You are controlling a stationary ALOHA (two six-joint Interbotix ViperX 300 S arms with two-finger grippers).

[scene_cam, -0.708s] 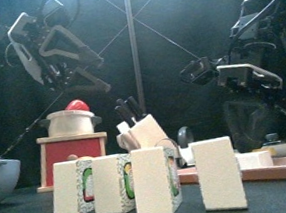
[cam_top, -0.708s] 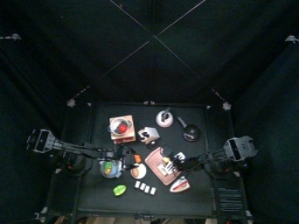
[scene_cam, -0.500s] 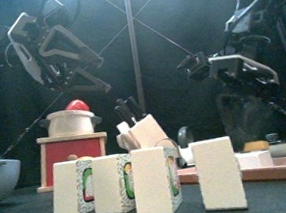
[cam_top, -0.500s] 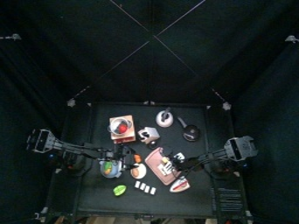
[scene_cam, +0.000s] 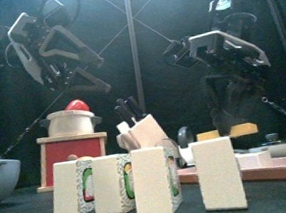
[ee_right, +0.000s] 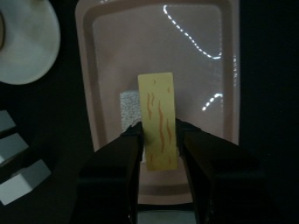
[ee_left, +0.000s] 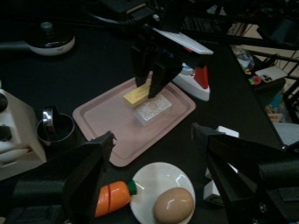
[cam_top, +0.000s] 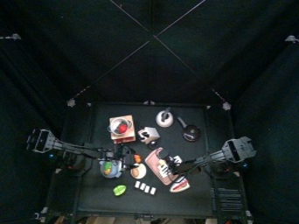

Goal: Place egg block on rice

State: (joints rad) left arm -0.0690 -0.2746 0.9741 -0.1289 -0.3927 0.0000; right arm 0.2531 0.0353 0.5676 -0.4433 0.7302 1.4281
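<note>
1. White blocks (scene_cam: 143,182) with green faces stand in a row at the table's front edge, nearest the front camera; nothing about them differs from a moment ago.
2. Behind them lies the pink tray (ee_right: 197,52), and on it the small white rice block (ee_left: 155,108), bare on top.
3. Above the tray the right gripper (ee_right: 160,156) has its jaws clamped on the yellow egg block (ee_right: 159,119). The front view shows the egg block's end hanging in the air just over the tray's level; half a second ago that spot was empty, and the arm stood further to the right and lower. It has swung inward and up.
4. In the right wrist view the egg block lies lengthwise over the tray with the rice block showing just beside and partly beneath it, so the carry looks nearly finished; what seems left is a short descent, squaring the two pieces, and letting go.
5. Farther left, the left gripper (ee_left: 152,157) hovers with its jaws apart near a white plate (ee_left: 152,178), unchanged.
</note>
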